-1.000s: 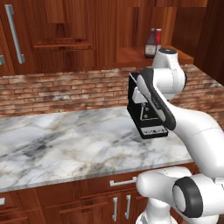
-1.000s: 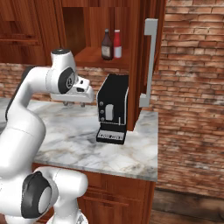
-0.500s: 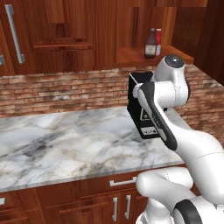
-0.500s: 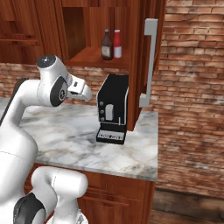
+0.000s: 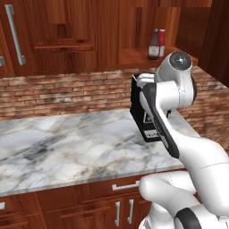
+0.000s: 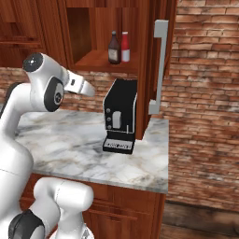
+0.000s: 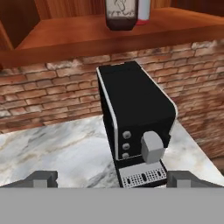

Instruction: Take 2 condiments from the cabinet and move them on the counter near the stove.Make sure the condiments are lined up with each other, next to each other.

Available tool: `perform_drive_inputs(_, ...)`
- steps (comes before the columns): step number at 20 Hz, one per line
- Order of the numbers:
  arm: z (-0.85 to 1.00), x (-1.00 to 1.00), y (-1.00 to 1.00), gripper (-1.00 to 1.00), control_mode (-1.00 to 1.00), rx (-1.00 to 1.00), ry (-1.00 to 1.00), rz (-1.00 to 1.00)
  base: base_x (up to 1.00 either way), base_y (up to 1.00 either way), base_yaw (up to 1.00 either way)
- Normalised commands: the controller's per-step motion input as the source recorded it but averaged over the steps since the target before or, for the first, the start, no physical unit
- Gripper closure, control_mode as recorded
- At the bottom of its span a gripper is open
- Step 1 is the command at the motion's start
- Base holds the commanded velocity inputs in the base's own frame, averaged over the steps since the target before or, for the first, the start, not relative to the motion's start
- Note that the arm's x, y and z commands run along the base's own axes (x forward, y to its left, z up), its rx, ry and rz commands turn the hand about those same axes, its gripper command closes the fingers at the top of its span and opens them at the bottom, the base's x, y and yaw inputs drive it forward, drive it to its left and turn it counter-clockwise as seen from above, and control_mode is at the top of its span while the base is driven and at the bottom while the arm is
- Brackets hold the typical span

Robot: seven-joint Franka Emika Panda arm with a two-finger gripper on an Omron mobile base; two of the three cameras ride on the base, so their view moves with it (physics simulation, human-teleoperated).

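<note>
Waiting on the bare marble table, nothing's been delivered yet; both bottles sit side by side on the cabinet shelf, maroon bottle and red bottle untouched, while the tool hangs spread wide, empty, facing the coffee machine.

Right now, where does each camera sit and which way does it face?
Left base view: behind-left, facing the counter; the arm rises at lower right.
Right base view: behind-right, facing the coffee machine; the arm rises at lower left.
Hand view: on the hand, facing the machine; open tool tips below.
All share the machine and the maroon bottle.
</note>
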Motion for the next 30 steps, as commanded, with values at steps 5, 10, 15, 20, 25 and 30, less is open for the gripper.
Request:
perform_drive_inputs(5, 0.60, 0.00, -0.01, -1.00, -1.00, 0.00, 0.00, -0.02, 0.00, 0.00, 0.00)
perform_drive_inputs(10, 0.23, 0.00, -0.11, -1.00, -1.00, 0.00, 0.00, 0.00, 0.00, 0.00, 0.00)
perform_drive_inputs(15, 0.01, 0.02, -0.19, -1.00, -1.00, 0.00, -0.03, 0.01, 0.00, 0.00, 0.00)
perform_drive_inputs(20, 0.00, 0.00, -0.24, -1.00, -1.00, 0.00, -0.03, 0.01, 0.00, 0.00, 0.00)
perform_drive_inputs(25, 0.00, 0.00, -0.21, -1.00, -1.00, 0.00, -0.04, 0.00, 0.00, 0.00, 0.00)
perform_drive_inputs(30, 0.06, 0.00, -0.16, -1.00, -1.00, 0.00, -0.10, 0.00, 0.00, 0.00, 0.00)
